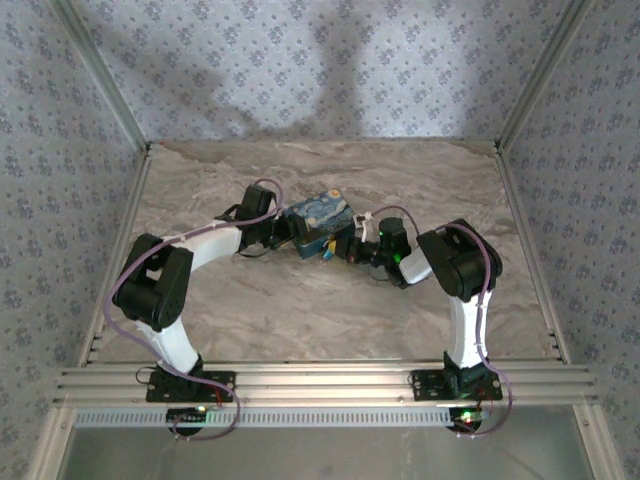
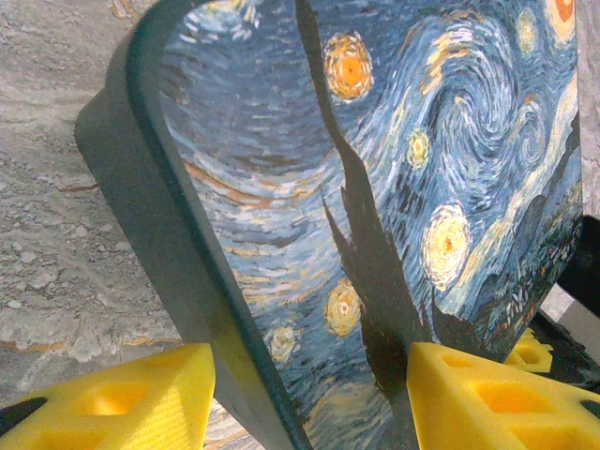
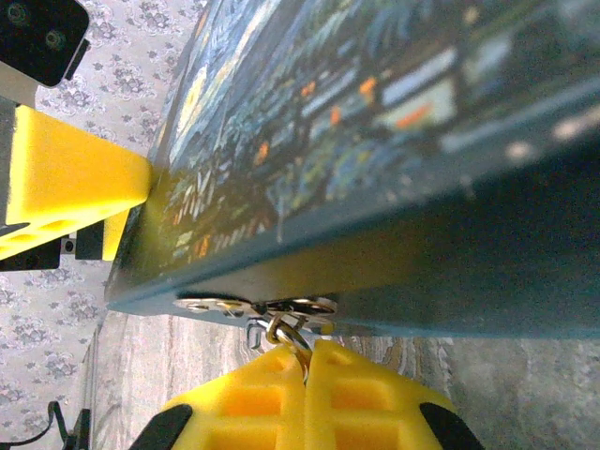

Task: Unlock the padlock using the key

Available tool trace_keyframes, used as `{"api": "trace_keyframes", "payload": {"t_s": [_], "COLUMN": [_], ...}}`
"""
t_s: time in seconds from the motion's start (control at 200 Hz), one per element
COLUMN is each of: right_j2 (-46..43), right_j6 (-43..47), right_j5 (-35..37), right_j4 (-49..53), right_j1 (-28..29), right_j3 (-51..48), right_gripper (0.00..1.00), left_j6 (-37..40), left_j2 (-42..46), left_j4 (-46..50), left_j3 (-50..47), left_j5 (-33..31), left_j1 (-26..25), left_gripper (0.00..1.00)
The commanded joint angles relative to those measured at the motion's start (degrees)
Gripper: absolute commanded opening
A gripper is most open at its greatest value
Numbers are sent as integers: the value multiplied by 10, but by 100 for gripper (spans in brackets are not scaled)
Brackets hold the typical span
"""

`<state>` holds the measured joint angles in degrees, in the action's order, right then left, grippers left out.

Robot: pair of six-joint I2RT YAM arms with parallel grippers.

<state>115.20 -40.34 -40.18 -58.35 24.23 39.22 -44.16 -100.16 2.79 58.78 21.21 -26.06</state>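
The blue starry-night box [image 1: 320, 220] stands mid-table, tilted up on an edge. My left gripper [image 1: 288, 232] is part open around it, and in the left wrist view the box [image 2: 394, 169] sits between the yellow fingers [image 2: 112, 403]. My right gripper [image 3: 309, 352] is shut on a thin metal loop [image 3: 292, 333] that hangs from the silvery hasp [image 3: 248, 305] on the box's lower edge [image 3: 422, 272]. From above, the right gripper [image 1: 345, 250] is at the box's near corner. The padlock's teal body and the key are hidden in the wrist views; I cannot tell whether the loop is the shackle or a key ring.
The marbled tabletop [image 1: 300, 310] lies open in front of and behind the box. Patterned walls [image 1: 300, 70] and metal frame posts [image 1: 515, 110] enclose the table. A finger of the left gripper [image 3: 66, 178] presses the far side of the box in the right wrist view.
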Motion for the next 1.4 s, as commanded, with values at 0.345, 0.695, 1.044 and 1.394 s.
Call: {"api": "trace_keyframes", "payload": {"t_s": [0.345, 0.695, 1.044, 1.394], "right_j2": [-37, -42, -115, -333], "right_j6": [-64, -126, -77, 96], "right_j5": [40, 69, 92, 108], "right_j4": [-52, -94, -20, 328], "right_j1": [-18, -21, -47, -53], "right_j3": [-35, -37, -78, -75], "right_gripper": [2, 1, 1, 1], "left_j6": [5, 9, 11, 77], "left_j2": [8, 8, 31, 136], "left_j4": [28, 29, 29, 71], "left_j3": [-22, -26, -11, 20], "left_j5": [-13, -19, -13, -88], "left_j1": [-11, -14, -8, -5], "left_gripper": [56, 56, 58, 63]}}
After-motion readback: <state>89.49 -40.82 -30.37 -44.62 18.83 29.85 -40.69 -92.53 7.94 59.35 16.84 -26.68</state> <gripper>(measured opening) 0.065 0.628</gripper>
